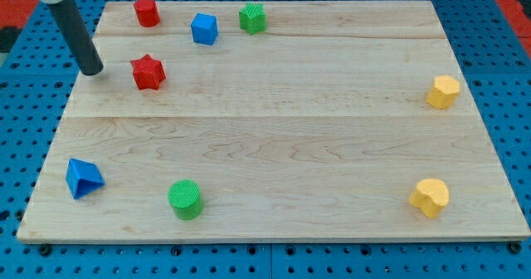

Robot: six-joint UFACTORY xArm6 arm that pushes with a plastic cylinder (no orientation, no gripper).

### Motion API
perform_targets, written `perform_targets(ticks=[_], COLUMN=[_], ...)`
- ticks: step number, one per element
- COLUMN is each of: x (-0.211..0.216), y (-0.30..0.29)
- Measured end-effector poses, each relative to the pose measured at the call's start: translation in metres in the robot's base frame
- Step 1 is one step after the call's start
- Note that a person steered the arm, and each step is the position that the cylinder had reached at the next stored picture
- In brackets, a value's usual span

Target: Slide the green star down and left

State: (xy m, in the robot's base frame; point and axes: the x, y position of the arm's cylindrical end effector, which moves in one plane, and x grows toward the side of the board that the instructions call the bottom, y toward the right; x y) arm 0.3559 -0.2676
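Note:
The green star stands near the view's top edge of the wooden board, left of centre. A blue cube sits just to its left. My tip rests at the board's left edge near the top, far left of the green star and just left of a red star. The dark rod rises from it to the view's top left corner.
A red cylinder is at the top left. A blue triangular block and a green cylinder lie at the bottom left. A yellow hexagon and a yellow heart-like block are at the right. Blue pegboard surrounds the board.

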Motion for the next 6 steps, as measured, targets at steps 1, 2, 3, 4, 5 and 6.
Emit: perform_targets(ticks=[1, 2, 3, 4, 5, 6], x=[-0.032, -0.067, -0.082, -0.082, -0.082, -0.082], y=[0.014, 0.057, 0.086, 0.09, 0.093, 0.1])
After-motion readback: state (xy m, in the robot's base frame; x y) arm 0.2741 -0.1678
